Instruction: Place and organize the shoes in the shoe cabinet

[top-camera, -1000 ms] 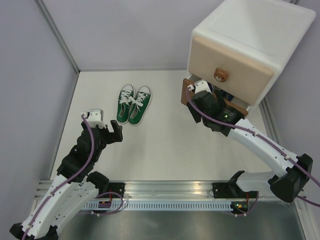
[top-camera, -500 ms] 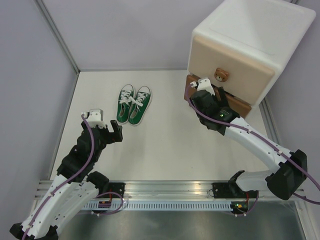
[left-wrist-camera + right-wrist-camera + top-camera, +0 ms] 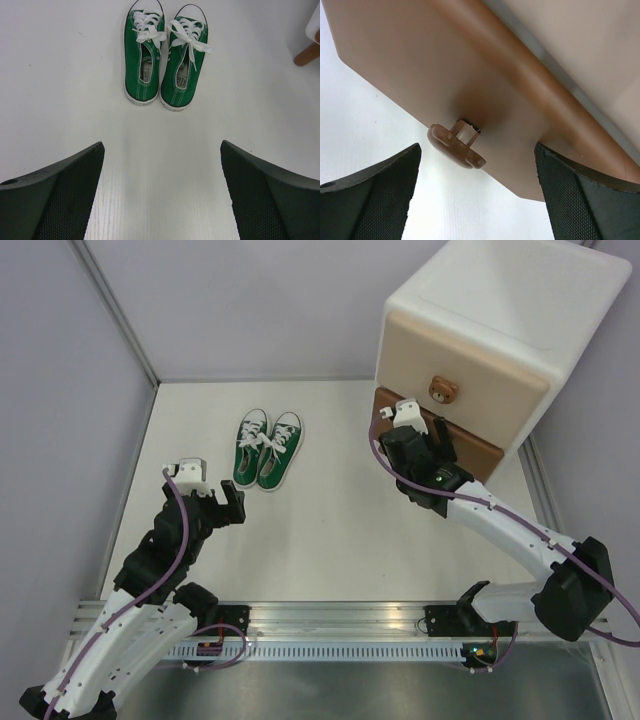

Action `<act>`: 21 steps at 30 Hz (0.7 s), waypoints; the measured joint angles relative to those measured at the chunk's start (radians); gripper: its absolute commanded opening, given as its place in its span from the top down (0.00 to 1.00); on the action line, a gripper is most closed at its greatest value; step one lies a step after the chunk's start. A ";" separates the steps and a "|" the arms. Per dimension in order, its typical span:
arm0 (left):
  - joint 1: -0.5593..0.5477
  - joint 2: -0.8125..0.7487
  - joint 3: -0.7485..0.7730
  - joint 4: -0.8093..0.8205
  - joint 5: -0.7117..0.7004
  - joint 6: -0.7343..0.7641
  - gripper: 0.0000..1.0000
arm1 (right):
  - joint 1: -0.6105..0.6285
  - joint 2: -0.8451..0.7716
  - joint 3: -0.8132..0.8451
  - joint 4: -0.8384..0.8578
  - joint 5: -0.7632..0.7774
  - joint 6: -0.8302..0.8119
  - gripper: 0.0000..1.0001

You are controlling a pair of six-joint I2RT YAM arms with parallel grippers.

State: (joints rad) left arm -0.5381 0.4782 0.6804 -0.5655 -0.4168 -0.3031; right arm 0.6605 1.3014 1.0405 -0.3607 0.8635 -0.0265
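The green shoes (image 3: 267,450) lie side by side on the white table, toes away from me, and also show in the left wrist view (image 3: 162,65). The blue shoes are out of view. The shoe cabinet (image 3: 500,310) stands at the back right, its brown lower drawer (image 3: 478,448) almost flush with the front. My right gripper (image 3: 432,440) is open right in front of that drawer (image 3: 420,65), its jaws either side of the brown knob (image 3: 456,146) and not touching it. My left gripper (image 3: 232,502) is open and empty, short of the green shoes (image 3: 162,195).
The beige upper drawer (image 3: 460,355) is shut, with its bear knob (image 3: 443,391) above my right wrist. A brown cabinet foot (image 3: 306,54) shows at the right of the left wrist view. Grey walls enclose the table at left and back.
The brown lower drawer, which stood pulled out, has slid back into the cabinet as my right gripper moved toward it. The left arm and the green shoes have not moved.
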 measured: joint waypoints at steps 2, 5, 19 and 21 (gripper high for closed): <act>0.000 0.000 0.000 0.000 0.000 0.000 0.01 | -0.002 -0.012 -0.018 0.015 -0.003 0.001 0.02; 0.000 0.000 0.000 0.000 0.000 0.000 0.01 | -0.008 -0.039 -0.032 0.012 -0.025 0.003 0.02; 0.000 -0.003 0.000 0.000 0.000 0.001 0.01 | -0.023 -0.154 -0.051 0.000 -0.133 -0.003 0.02; 0.000 -0.007 0.000 0.000 0.000 0.001 0.01 | -0.025 -0.146 -0.077 0.012 -0.131 -0.012 0.02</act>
State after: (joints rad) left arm -0.5381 0.4709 0.6804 -0.5655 -0.4168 -0.3019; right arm 0.6357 1.1549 0.9634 -0.3485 0.7326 -0.0383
